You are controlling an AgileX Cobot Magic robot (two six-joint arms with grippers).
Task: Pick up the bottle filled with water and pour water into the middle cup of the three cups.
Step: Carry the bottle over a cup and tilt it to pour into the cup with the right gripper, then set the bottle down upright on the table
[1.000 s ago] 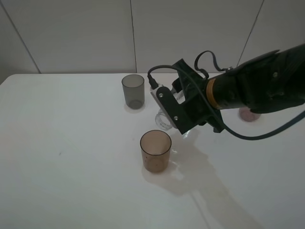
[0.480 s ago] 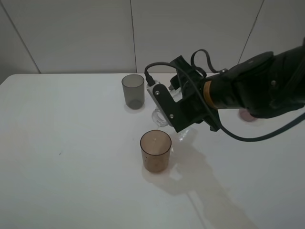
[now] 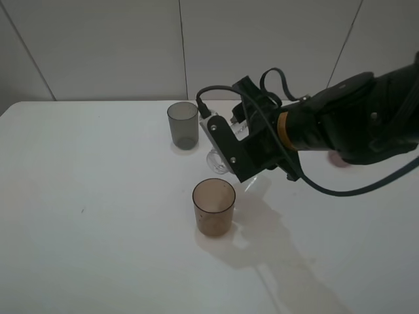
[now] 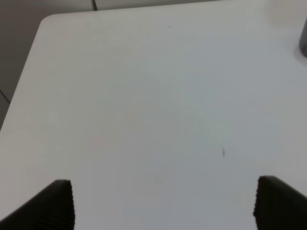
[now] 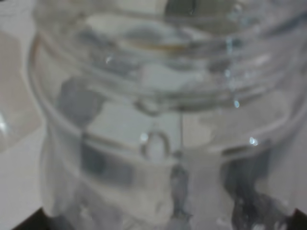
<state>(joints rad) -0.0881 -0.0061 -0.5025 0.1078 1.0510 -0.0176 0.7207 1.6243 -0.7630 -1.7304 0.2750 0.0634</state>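
Note:
The clear bottle [image 3: 218, 159] lies tipped on its side in my right gripper [image 3: 230, 152], its open neck pointing left and down, just above and behind the brown-amber middle cup [image 3: 213, 206]. The gripper is shut on the bottle. The bottle [image 5: 153, 115] fills the right wrist view, with water inside. The dark grey cup [image 3: 182, 124] stands behind. The pinkish-mauve cup [image 3: 340, 159] is mostly hidden behind the right arm. My left gripper [image 4: 163, 203] is open over bare table, its fingertips [image 4: 55, 203] at the frame's lower corners.
The white table [image 3: 98, 216] reaches to a white panelled wall behind. A small dark speck [image 4: 223, 152] marks the table on the left side. The right arm's cable loops above its wrist [image 3: 275, 82].
My right gripper has lifted slightly up and left with the bottle, tipping its neck closer over the brown-amber cup. The left arm has not moved.

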